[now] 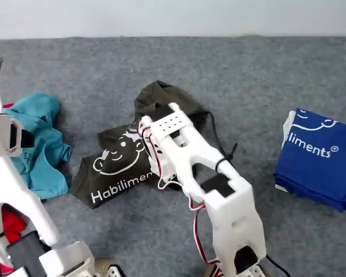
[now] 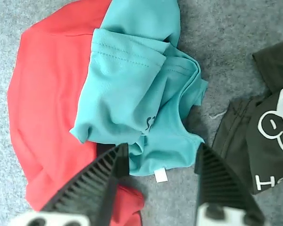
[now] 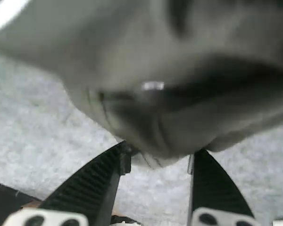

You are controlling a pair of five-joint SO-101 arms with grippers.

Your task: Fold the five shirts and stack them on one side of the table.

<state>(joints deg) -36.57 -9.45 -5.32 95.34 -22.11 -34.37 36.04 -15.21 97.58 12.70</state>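
The worktop (image 1: 265,75) is covered in grey, carpet-like fabric that I judge will drag on cloth. It has bare room along the far edge and between the dark shirt (image 1: 112,173) at centre and the folded blue shirt (image 1: 320,167) at one side. The red shirt (image 2: 47,94) lies crumpled at the opposite side, with the teal shirt (image 2: 132,94) bunched partly on top of it. All should handle as light, limp and non-fragile, so I would take hold at a hem or shoulder seam, one layer only. The left end effector (image 2: 160,150) hangs open above the teal shirt's edge. The right end effector (image 3: 158,157) is open, with dark cloth bulging between its jaws.
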